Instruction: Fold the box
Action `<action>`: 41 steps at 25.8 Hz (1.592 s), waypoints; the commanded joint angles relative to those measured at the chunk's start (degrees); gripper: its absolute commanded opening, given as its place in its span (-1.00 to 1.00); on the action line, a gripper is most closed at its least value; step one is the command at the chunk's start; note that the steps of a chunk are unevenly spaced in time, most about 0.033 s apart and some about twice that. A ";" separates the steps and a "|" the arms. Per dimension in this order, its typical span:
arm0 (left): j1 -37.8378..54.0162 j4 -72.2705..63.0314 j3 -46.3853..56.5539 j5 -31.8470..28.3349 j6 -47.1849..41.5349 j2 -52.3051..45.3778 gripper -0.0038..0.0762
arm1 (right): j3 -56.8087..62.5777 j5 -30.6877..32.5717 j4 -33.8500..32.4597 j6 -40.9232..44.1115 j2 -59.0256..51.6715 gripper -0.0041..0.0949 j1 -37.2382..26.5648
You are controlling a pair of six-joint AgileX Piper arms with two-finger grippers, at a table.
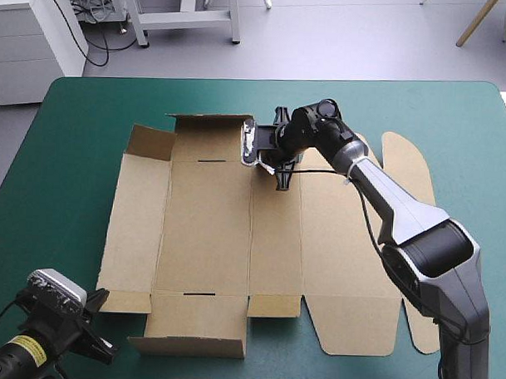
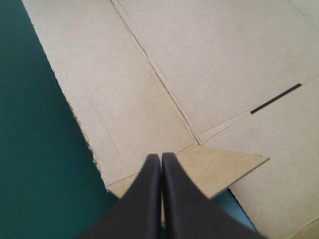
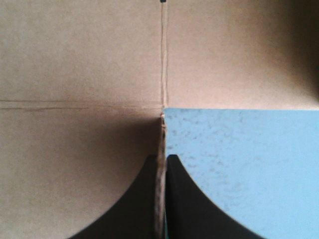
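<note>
The brown box (image 1: pixel 210 230) lies as a mostly flat cut sheet in the middle of the teal-green table, with its far wall (image 1: pixel 210 121) and far-left corner flap (image 1: pixel 151 142) raised. My right gripper (image 1: pixel 267 152) reaches over to the far edge. In the right wrist view this gripper (image 3: pixel 162 159) is shut on the box, a thin upright board edge (image 3: pixel 160 144) between its fingers. My left gripper (image 1: pixel 99 321) sits at the near-left corner. In the left wrist view it (image 2: pixel 160 157) is shut and holds nothing, just over the small corner flap (image 2: pixel 219 169).
Rounded lid flaps (image 1: pixel 408 162) lie flat on the box's right side under the right arm. A near wall (image 1: pixel 189 345) stands slightly raised at the front edge. Bare teal-green cover (image 1: pixel 71 150) shows left of the box and along the far edge.
</note>
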 commanded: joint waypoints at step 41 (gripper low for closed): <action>-0.29 0.96 -3.33 -1.71 -4.07 1.18 -0.93 | -1.46 16.96 -11.90 69.69 -26.74 -0.96 -16.59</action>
